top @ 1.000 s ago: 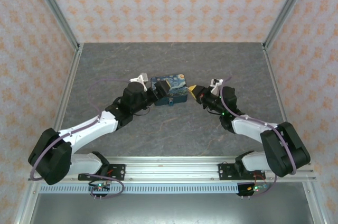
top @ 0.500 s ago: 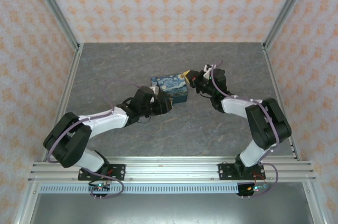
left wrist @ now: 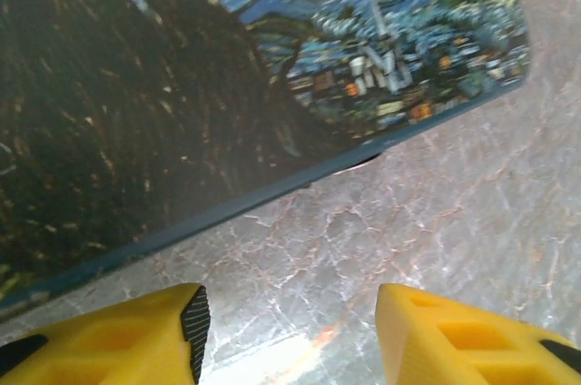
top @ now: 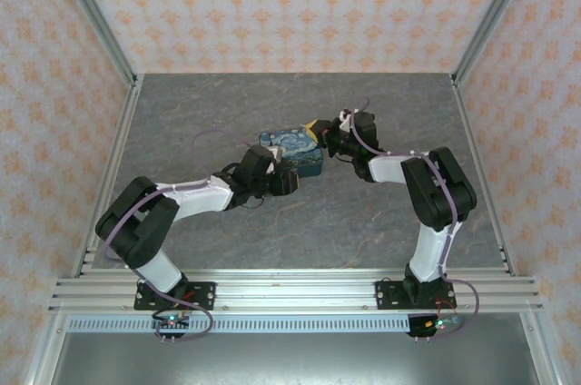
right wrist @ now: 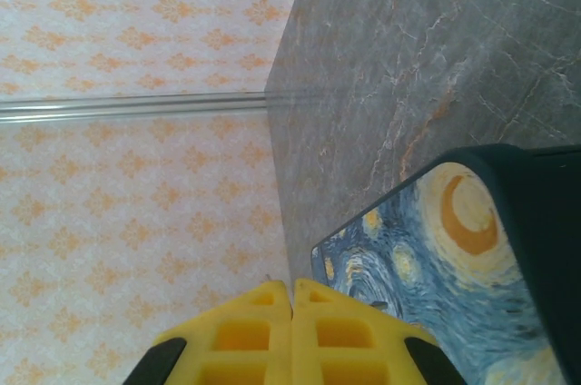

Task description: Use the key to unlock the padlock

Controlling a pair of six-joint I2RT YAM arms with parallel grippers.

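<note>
The blue box with the yellow swirl painting (top: 289,144) lies mid-table. My left gripper (top: 282,182) sits low at its near side. In the left wrist view that gripper (left wrist: 286,330) is open, its yellow fingers (left wrist: 145,335) apart over bare table, with the box's painted side (left wrist: 272,76) just ahead. My right gripper (top: 317,130) is at the box's far right corner. In the right wrist view it (right wrist: 291,290) is shut, and a thin pale sliver, apparently the key (right wrist: 269,277), pokes out at its tips above the box lid (right wrist: 454,249). The padlock is hidden.
The grey marbled table (top: 381,103) is walled by patterned panels (top: 290,4) with metal corner posts (top: 91,13). The arm bases stand on the rail (top: 290,294) at the near edge. Purple cables loop off both arms.
The right gripper swung from the box's right side up to its far right corner. The left arm stretched out lower and its gripper settled against the box's near side. The box stayed where it was.
</note>
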